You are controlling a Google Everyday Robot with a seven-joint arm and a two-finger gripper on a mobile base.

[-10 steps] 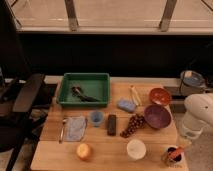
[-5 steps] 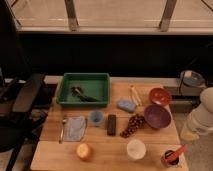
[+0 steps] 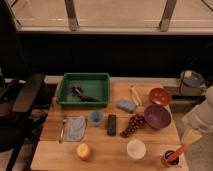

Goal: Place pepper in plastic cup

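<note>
The pepper [image 3: 178, 152], slim and red-orange, leans with its lower end in a small dark tin [image 3: 170, 158] at the table's front right corner. My gripper [image 3: 190, 137] hangs open just above and to the right of the pepper's upper end, below the white arm [image 3: 201, 117], and holds nothing. The light-blue plastic cup [image 3: 96, 117] stands upright near the middle of the table, far to the left of the gripper.
A green tray [image 3: 101, 78] with dark utensils sits at the back left. A purple bowl [image 3: 157, 116], red bowl [image 3: 160, 95], grapes [image 3: 131, 125], cream cup [image 3: 136, 148], dark bar [image 3: 112, 124], orange fruit [image 3: 83, 150] and cloth [image 3: 76, 128] lie around the cup.
The gripper was down on the pepper by the tin; it has let go and lifted almost straight up. The pepper stays leaning in the tin.
</note>
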